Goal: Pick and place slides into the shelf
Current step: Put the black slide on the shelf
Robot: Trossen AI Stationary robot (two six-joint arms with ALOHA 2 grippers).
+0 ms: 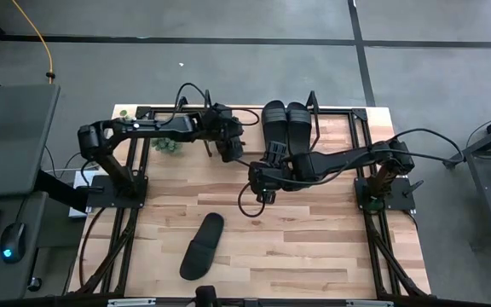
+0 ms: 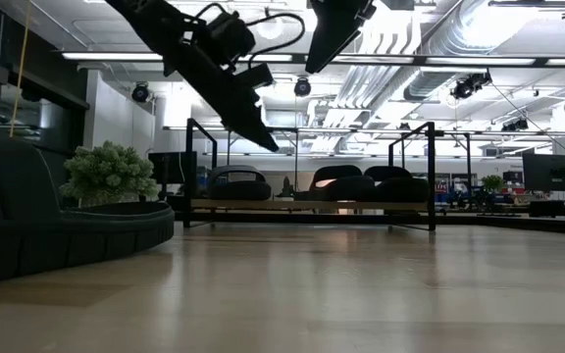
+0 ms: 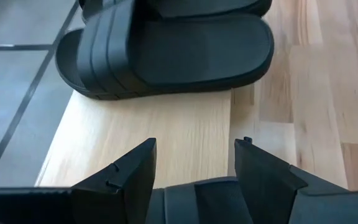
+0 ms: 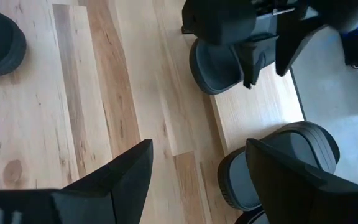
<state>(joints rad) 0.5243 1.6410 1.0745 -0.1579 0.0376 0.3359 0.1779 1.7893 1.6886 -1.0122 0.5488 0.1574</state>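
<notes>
The shelf [image 1: 339, 128] stands along the table's far edge. Two black slides [image 1: 285, 126] lie side by side on its light board. A third slide [image 4: 219, 70] lies on the board to their left, and it also shows in the low view [image 2: 238, 184]. My left gripper [image 3: 194, 146] hangs open just above this third slide [image 3: 204, 199], hiding it in the high view. The fourth slide [image 1: 203, 246] lies flat on the table near its front edge. My right gripper [image 4: 197, 146] is open in the air above the table's middle [image 1: 257, 181], in front of the shelf.
A small green plant [image 1: 169, 145] stands at the shelf's left end [image 2: 111, 172]. The shelf's black wire end frames [image 2: 430, 172] rise at both ends. Bare wood table [image 1: 314, 247] lies in front of the shelf, to the right of the fourth slide.
</notes>
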